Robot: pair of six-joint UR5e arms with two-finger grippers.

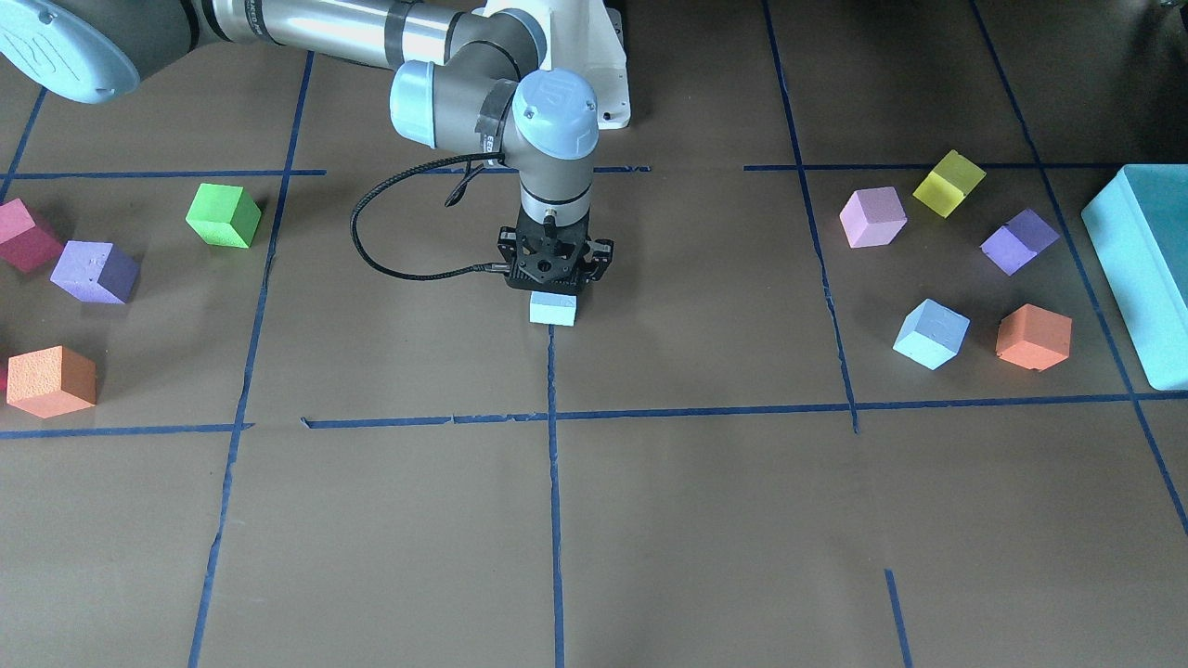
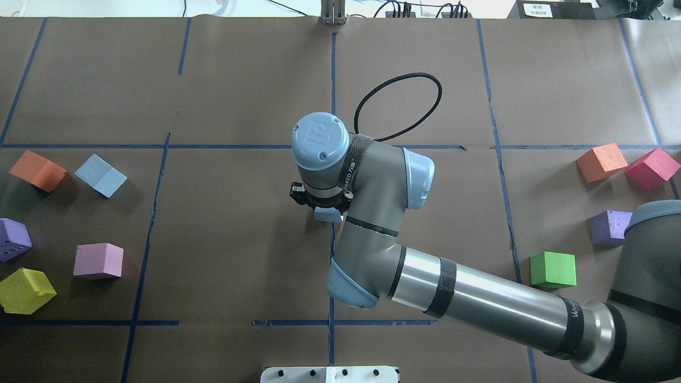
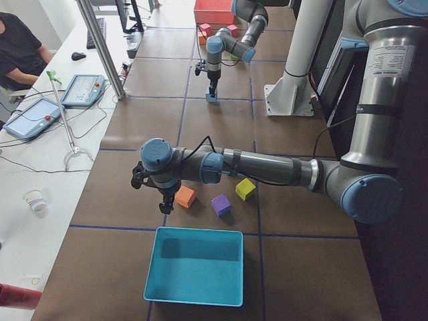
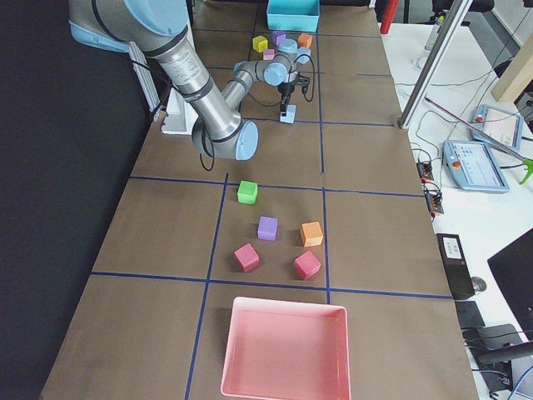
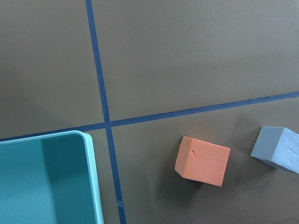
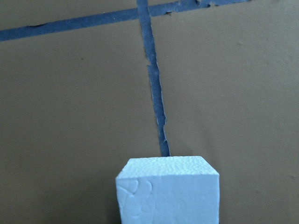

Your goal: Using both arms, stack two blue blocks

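Note:
My right gripper [image 1: 554, 289] points straight down at the table's middle and is shut on a pale blue block [image 1: 554, 309], held at or just above the paper. The block fills the bottom of the right wrist view [image 6: 167, 191] and peeks out under the wrist in the overhead view [image 2: 328, 215]. The second blue block [image 1: 931, 333] lies on my left side [image 2: 100, 175], next to an orange cube [image 1: 1033, 336]. My left gripper [image 3: 165, 204] shows only in the exterior left view, above that pair; it is open. Its wrist camera sees the blue block [image 5: 278, 149].
A teal bin [image 1: 1137, 269] stands at the left end of the table. Pink [image 2: 98, 260], yellow [image 2: 25, 290] and purple [image 2: 13, 239] cubes lie on my left. Green [image 2: 553, 269], purple [image 2: 610, 227], orange [image 2: 601, 161] and magenta [image 2: 652, 168] cubes lie on my right. A pink tray [image 4: 283, 350] stands at the right end.

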